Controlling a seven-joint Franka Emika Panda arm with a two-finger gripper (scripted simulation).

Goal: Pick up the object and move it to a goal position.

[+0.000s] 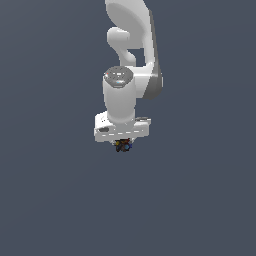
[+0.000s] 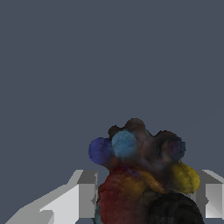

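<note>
A smooth white robot arm (image 1: 131, 65) hangs over a plain grey-blue backdrop, its hand (image 1: 122, 145) clamped on the object (image 2: 140, 175), a small dark lumpy cluster with red, blue and yellow knobs.

Open grey space surrounds the gripper (image 1: 122, 141) on all sides; only the object (image 1: 122, 145) fills its jaws.

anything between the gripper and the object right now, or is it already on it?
Nothing visible in the way. In the wrist view the object sits between the two fingers of the gripper; the exterior view shows it directly under the gripper. Whether the fingers actually touch it is unclear. No goal marker is visible.
</note>
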